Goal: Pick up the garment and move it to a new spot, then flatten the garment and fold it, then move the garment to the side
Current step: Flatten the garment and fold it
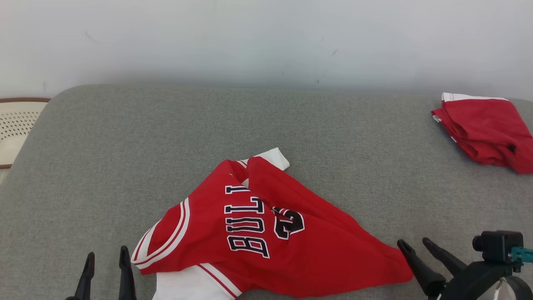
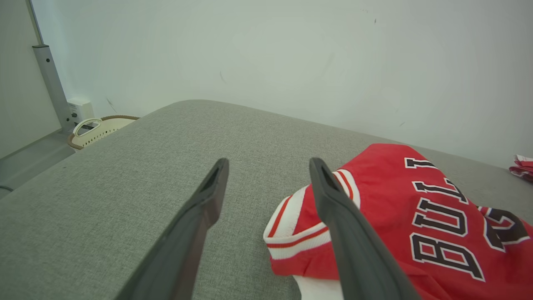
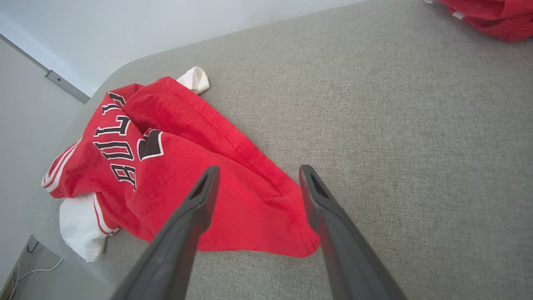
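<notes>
A grey woven fabric surface point(image 1: 316, 125) with rounded corners fills the scene and carries the garments. Nearest to the robot, the left gripper point(image 1: 107, 251) hangs just above the grey fabric with its two dark fingers spread wide and nothing between them, just beside the striped sleeve edge of the garment. The right gripper point(image 1: 414, 241) is also spread apart and pinches nothing; its fingers stand just over the pointed red hem corner, which lies loose on the surface. Between the two grippers, in the near middle of the surface, lies the crumpled red basketball jersey with white trim and dark lettering point(image 1: 250, 233). It is bunched and partly folded over itself, so I judge that the move to a new spot is done and the flattening comes next; each claw is well placed to take one end. Farther away, at the right edge, rests a folded red and white garment point(image 1: 487, 129), probably put aside. At the far left stands a cream perforated basket point(image 1: 14, 129), before the plain white wall point(image 1: 266, 37).
</notes>
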Robot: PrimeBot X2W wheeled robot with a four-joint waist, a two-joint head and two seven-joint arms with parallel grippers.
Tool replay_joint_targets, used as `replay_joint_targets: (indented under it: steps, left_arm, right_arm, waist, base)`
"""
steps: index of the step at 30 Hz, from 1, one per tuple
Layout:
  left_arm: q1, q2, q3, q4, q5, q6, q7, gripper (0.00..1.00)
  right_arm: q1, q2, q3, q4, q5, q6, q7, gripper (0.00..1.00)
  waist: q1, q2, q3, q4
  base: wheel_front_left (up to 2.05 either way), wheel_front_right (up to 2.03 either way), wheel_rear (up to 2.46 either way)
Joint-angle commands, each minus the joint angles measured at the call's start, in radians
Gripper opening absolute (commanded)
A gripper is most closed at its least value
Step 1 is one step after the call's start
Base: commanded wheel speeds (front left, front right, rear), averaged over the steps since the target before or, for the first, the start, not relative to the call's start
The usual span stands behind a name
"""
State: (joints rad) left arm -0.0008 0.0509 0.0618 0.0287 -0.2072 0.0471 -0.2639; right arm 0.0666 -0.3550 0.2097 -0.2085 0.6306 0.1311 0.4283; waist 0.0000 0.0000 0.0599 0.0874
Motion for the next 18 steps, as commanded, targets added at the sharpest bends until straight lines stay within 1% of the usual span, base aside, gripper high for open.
replay_joint_targets:
  steps: [1, 5, 9, 14, 18]
  left_arm:
    - [0.0, 0.0, 0.003, 0.002, 0.003, 0.003, -0.001, 1.0]
    - [-0.003, 0.0, 0.001, 0.001, 0.003, 0.003, -0.001, 1.0]
    - [-0.015, 0.0, -0.011, 0.004, 0.0, 0.003, -0.001, 1.0]
    - [-0.025, 0.0, -0.029, 0.01, -0.003, 0.002, -0.001, 1.0]
    - [-0.038, 0.0, -0.042, 0.014, -0.008, 0.002, -0.001, 1.0]
  right_arm:
    - [-0.028, 0.002, -0.005, -0.014, -0.028, -0.001, -0.023, 1.0]
    - [-0.073, 0.005, 0.02, 0.001, -0.065, -0.001, -0.056, 1.0]
    - [-0.179, -0.001, 0.078, 0.065, -0.109, -0.001, -0.116, 1.0]
    - [-0.337, 0.007, 0.177, 0.212, -0.105, -0.001, -0.177, 1.0]
    - [-0.46, 0.008, 0.263, 0.365, -0.081, -0.001, -0.203, 1.0]
  waist:
    - [0.0, 0.0, 0.0, 0.006]
    - [0.0, 0.0, 0.002, 0.012]
    - [0.0, 0.0, 0.007, 0.027]
    - [0.0, 0.0, 0.016, 0.05]
    - [0.0, 0.0, 0.024, 0.072]
  base:
    - [0.0, 0.0, 0.0]
    - [0.0, 0.0, 0.0]
    - [0.0, 0.0, 0.0]
    - [0.0, 0.0, 0.0]
    - [0.0, 0.0, 0.0]
